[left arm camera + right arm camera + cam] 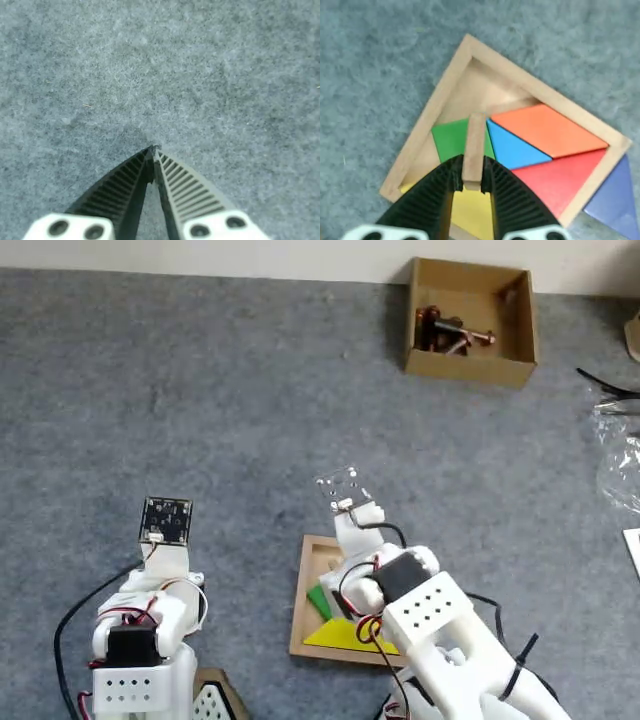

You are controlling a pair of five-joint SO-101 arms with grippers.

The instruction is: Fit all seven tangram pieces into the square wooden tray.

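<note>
Square wooden tray (pixel 475 90) lies on the grey felt table (pixel 200 390), close to the edge where my arms stand. It holds a green piece (pixel 449 140), blue triangle (pixel 512 147), orange parallelogram (pixel 545 130), red triangle (pixel 560 180) and yellow piece (pixel 470 207). My right gripper (pixel 472 167) clamps a plain tan wooden piece (pixel 473 145) on edge above the green piece. A violet-blue triangle (pixel 615 195) lies just outside a tray corner. My left gripper (pixel 152 150) is pinched together over felt

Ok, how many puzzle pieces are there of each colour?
Green wooden piece: 1
Light blue wooden triangle: 1
Orange wooden parallelogram: 1
Red wooden triangle: 1
Yellow wooden piece: 1
Plain wood-coloured piece, in the right gripper: 1
Purple-blue wooden triangle, beside the square wooden tray: 1
Total: 7
</note>
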